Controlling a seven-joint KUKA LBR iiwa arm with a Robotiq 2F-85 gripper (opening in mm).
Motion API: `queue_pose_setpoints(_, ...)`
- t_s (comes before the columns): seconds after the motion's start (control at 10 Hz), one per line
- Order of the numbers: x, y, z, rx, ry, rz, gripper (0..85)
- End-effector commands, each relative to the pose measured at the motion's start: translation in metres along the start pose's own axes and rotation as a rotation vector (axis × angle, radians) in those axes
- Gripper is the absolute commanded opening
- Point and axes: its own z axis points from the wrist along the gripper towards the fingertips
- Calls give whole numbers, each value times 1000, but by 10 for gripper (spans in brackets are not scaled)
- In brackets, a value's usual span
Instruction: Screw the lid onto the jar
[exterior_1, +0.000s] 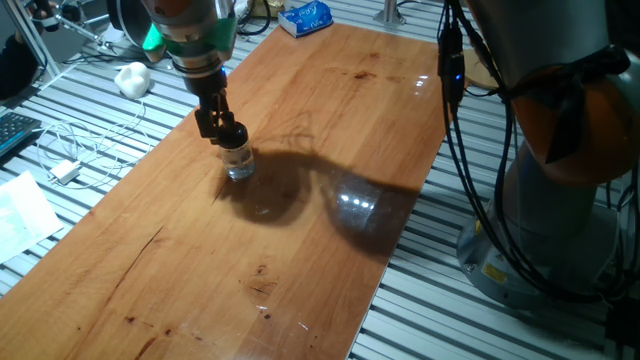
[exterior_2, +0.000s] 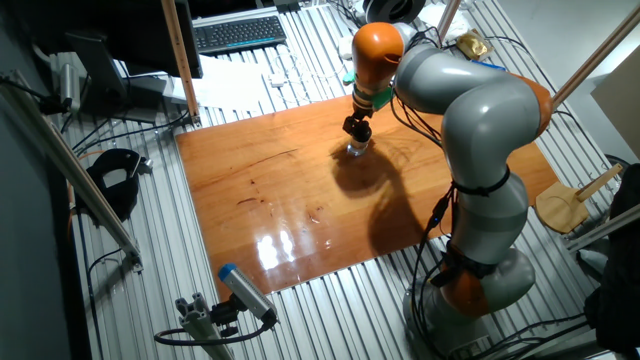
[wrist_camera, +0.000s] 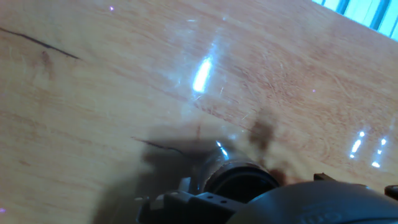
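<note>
The clear glass jar (exterior_1: 240, 165) stands upright on the wooden board (exterior_1: 300, 260), left of its middle. The black lid (exterior_1: 233, 136) sits on top of the jar. My gripper (exterior_1: 226, 130) comes down from above and is open at the lid, its black fingers on either side of it. In the other fixed view the gripper (exterior_2: 357, 128) stands over the jar (exterior_2: 357, 151) near the board's far edge. In the hand view the lid (wrist_camera: 239, 182) is a dark, blurred round shape at the bottom; the jar below it is mostly hidden.
A white lumpy object (exterior_1: 132, 78) and white cables (exterior_1: 70, 155) lie on the slatted table left of the board. A blue packet (exterior_1: 305, 17) lies beyond the board's far end. The arm's base (exterior_1: 560, 220) stands at the right. A keyboard (exterior_2: 240, 33) lies beyond the board.
</note>
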Motion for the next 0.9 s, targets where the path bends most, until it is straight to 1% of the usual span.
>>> queue_pose_setpoints(0.0,0,1,0,-7,4,0,850)
queue_pose_setpoints(0.3,4,3,5,-30,25,0,850)
queue_pose_setpoints(0.4,6,3,7,-34,20,0,850)
queue_pose_setpoints(0.6,8,4,8,-39,26,0,850)
queue_pose_setpoints(0.8,11,6,10,-34,30,0,850)
